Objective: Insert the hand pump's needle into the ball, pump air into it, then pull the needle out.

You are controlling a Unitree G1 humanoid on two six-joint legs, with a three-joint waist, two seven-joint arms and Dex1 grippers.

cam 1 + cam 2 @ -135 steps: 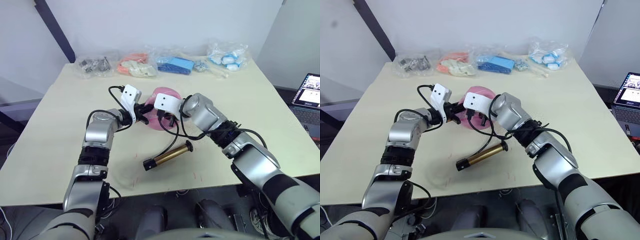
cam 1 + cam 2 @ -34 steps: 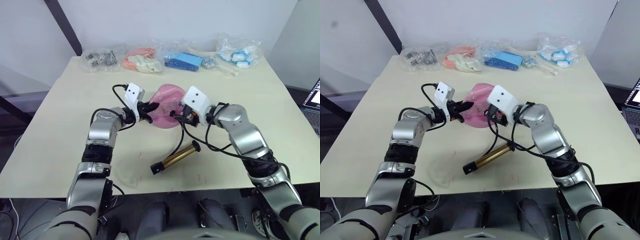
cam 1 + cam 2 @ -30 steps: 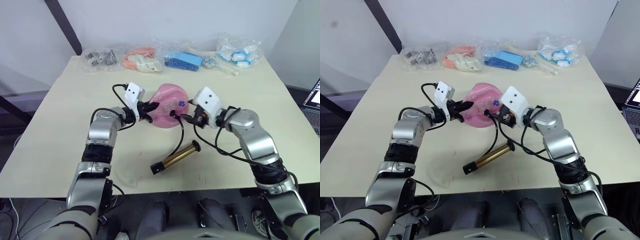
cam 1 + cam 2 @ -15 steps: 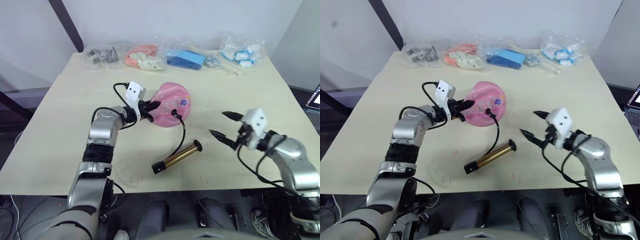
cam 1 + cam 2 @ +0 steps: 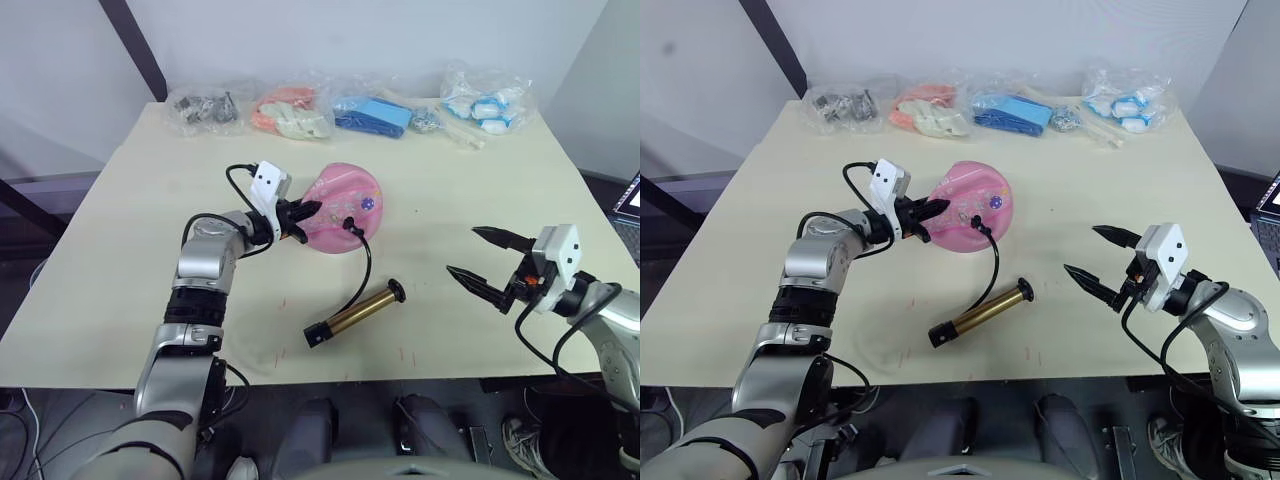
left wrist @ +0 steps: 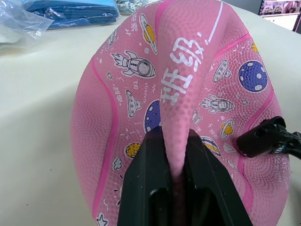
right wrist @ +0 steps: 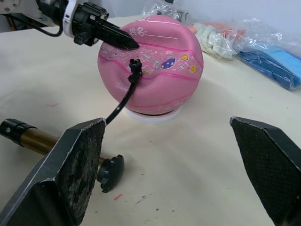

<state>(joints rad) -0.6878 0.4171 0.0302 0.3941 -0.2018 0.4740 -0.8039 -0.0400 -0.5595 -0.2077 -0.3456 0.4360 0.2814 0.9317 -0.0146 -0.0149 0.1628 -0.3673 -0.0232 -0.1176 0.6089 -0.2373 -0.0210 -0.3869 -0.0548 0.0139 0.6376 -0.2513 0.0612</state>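
The soft pink rubber ball (image 5: pixel 343 208) printed with cartoon rockets and planets sits on a white ring near the middle of the pale worktop (image 5: pixel 120 250). The left gripper (image 6: pixel 173 155) is closed on a pinched fold of the ball's skin, which looks underinflated. The black fitting of the needle (image 7: pixel 135 64) sits against the ball's near side, so insertion appears done, though the pin itself is hidden. From there the thin black hose (image 5: pixel 362 285) curves down to the slim bronze-gold hand pump (image 5: pixel 356 314), which lies flat on the worktop in front of the ball, its round knob end nearer the ball.

The right gripper (image 5: pixel 485 262) hangs spread wide and empty over the worktop's right side, well apart from the pump. Pumping seems to be the step in hand: the right gripper would need to come in and take the pump, probably at the handle, while the left steadies the ball.

There is open worktop around the pump and to its right. Clear bags of parts (image 5: pixel 296 112) line the far edge, well away. The pump lies fairly near the front edge, so a careless nudge could roll it off.
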